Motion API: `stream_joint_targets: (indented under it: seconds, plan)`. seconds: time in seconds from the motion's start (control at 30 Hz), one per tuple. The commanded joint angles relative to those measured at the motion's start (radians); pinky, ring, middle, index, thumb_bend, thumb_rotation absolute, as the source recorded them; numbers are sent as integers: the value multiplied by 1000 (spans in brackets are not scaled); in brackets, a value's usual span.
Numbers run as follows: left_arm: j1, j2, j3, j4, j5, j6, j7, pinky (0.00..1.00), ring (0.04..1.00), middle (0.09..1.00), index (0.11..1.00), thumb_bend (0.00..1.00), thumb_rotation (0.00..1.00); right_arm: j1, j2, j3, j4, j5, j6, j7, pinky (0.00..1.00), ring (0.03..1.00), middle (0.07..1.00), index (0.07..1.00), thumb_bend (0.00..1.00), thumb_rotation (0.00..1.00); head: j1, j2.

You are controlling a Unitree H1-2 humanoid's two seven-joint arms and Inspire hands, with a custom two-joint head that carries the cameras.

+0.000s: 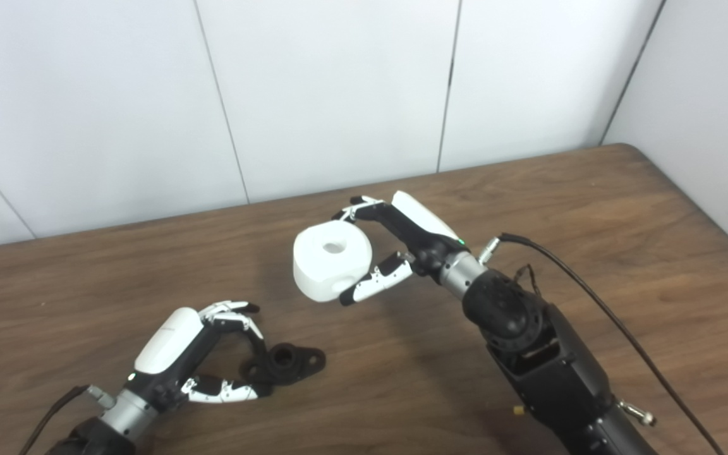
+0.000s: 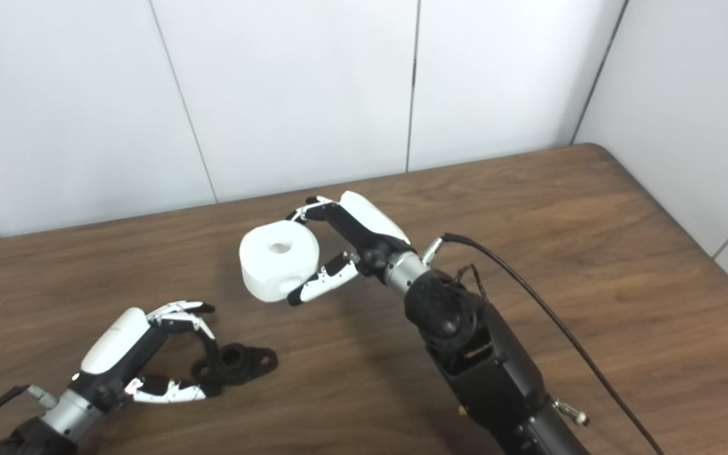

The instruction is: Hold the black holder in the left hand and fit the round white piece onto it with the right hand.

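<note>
Left eye view: right robot hand point(image 1: 402, 243) gripping round white piece point(image 1: 332, 260) above worktop point(image 1: 591, 215). Left robot hand point(image 1: 206, 354) pinching black holder point(image 1: 285, 363), resting on worktop.

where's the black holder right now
The black holder sits on the wooden table at lower left, pinched at its near end by the left robot hand, below the round white piece.

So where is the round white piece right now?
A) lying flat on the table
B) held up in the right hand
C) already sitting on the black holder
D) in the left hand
B: the right hand grips the round white piece above the table, apart from the black holder.
</note>
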Motion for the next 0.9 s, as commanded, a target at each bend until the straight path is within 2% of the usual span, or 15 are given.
stream_joint_targets:
  seconds: [0.0, 0.17, 0.4, 0.63, 0.87]
  plan:
    - [-2, 0, -3, -2, 45, 23, -44, 858, 828, 651, 483, 521, 46, -24, -12, -6, -53, 7, 7, 11, 1000, 934, 790, 484, 517, 151, 5, 5]
    - [-5, -17, 4, 1, 70, 34, -53, 864, 832, 652, 484, 521, 47, -24, -31, -6, -94, 14, 31, 52, 1000, 927, 784, 483, 518, 150, 27, 27]
    - [0, -35, 13, -10, 96, 49, -66, 869, 830, 654, 483, 521, 48, -25, -58, 12, -166, 28, 103, 136, 1000, 942, 794, 484, 517, 147, 72, 52]
    - [5, -50, 14, -28, 100, 81, -86, 891, 847, 659, 484, 522, 49, -30, -64, 36, -190, 24, 116, 169, 1000, 927, 788, 484, 518, 146, 106, 63]
    - [10, -62, 3, -37, 109, 111, -93, 905, 854, 661, 484, 522, 50, -26, -44, 54, -190, 38, 117, 178, 1000, 939, 788, 484, 518, 146, 131, 62]
